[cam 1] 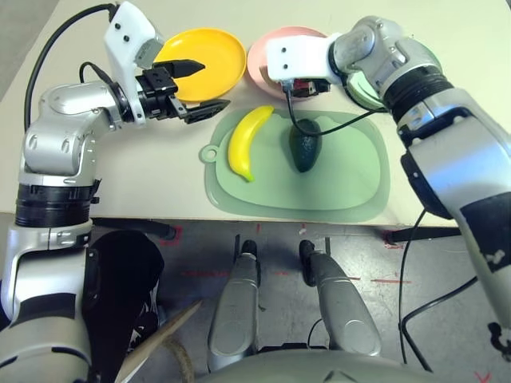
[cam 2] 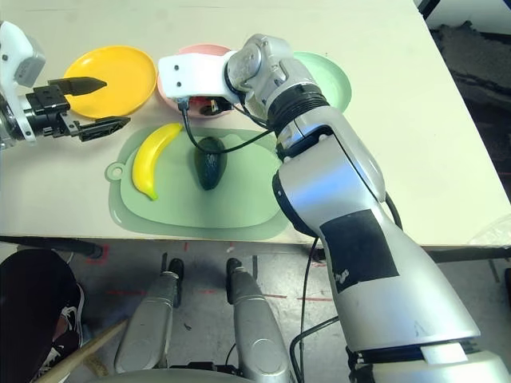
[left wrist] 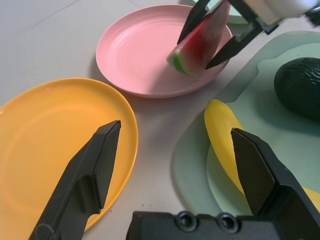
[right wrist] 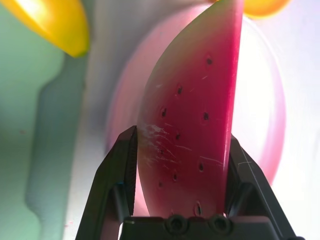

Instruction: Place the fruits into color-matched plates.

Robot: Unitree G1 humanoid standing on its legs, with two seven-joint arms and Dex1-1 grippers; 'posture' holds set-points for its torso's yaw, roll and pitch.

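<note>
Right pincer (left wrist: pixel 218 31) clamped on watermelon wedge (left wrist: pixel 200 37) above pink plate (left wrist: pixel 135 55), left pincer (left wrist: pixel 180 165) wide open, empty: lower wedge centred over plate before releasing.

The right gripper (right wrist: pixel 182 165) is clamping the watermelon wedge (right wrist: pixel 192 120) between both black fingers, hanging over the pink plate (right wrist: pixel 265 115), banana (right wrist: pixel 52 22) tip peeking nearby.

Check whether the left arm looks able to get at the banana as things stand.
Probably yes: the left gripper is open and empty beside the banana, which lies uncovered on the cutting mat; the right gripper is over the pink plate.
</note>
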